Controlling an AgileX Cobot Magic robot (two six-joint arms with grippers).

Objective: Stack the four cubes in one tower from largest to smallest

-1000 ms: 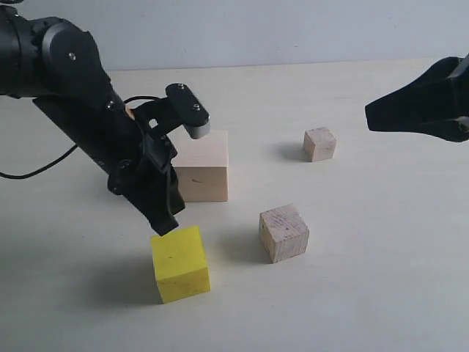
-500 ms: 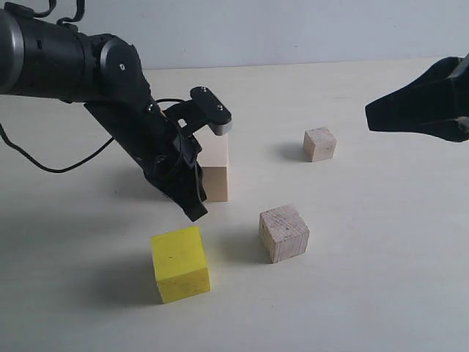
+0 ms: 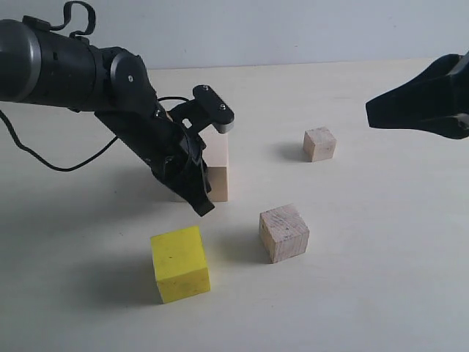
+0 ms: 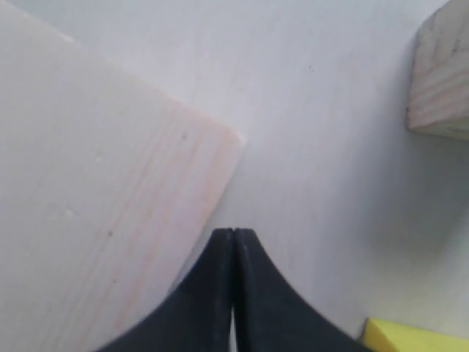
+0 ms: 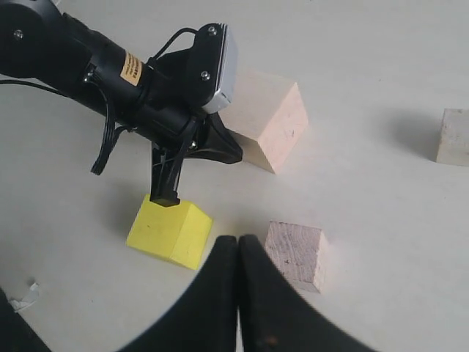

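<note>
Left end effector (image 3: 199, 205) closed, beside large cube (image 3: 220, 158) edge

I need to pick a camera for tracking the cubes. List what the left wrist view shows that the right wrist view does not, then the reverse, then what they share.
Only the left wrist view: a close look along the left gripper, its jaws pressed together, near the largest cube's edge.
Only the right wrist view: the smallest cube, the right gripper, shut, and the left arm.
Both: the left gripper, the largest cube, the yellow cube, the medium cube and the table.
</note>
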